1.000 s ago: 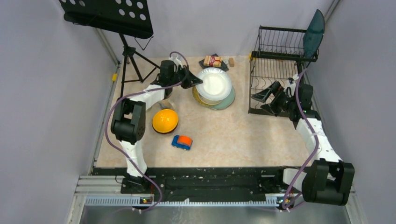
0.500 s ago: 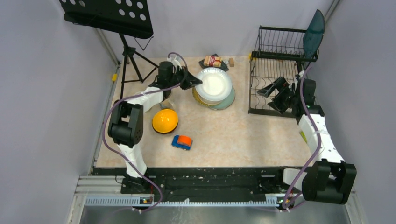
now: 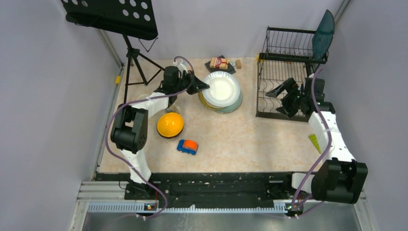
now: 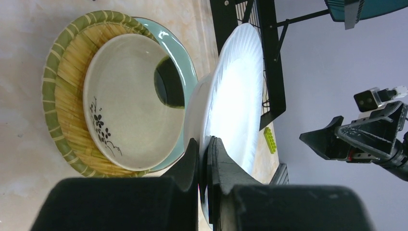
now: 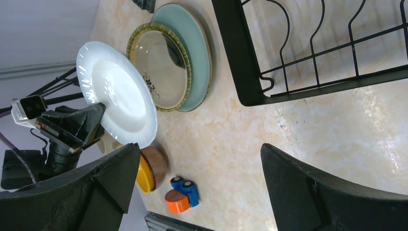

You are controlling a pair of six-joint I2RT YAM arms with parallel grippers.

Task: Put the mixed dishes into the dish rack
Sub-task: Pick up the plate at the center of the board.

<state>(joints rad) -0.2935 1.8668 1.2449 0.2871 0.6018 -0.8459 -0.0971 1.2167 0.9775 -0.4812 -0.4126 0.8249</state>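
The left gripper is pinched tight on the near rim of the white round plate. The plate is tilted only slightly over the stack at the table's 12 o'clock; whether its low edge touches the stack cannot be told. A strip of bare beige marbled table separates the stack from the left wall of the dish rack, which fills the 2 o'clock corner. The right gripper hangs over the rack's flat base with its jaws spread wide, holding nothing. From above, the raised plate hides most of the stack. Only a crescent of the mint-green plate shows at its 4 o'clock, while the left wrist view reveals the cream floral plate nested in the woven-look yellowish plate. The dark teal square plate stands at the right end of the rack's upper tier. The orange-yellow bowl stands upright at 7 o'clock from the stack. Pale grey walls close in on both sides.
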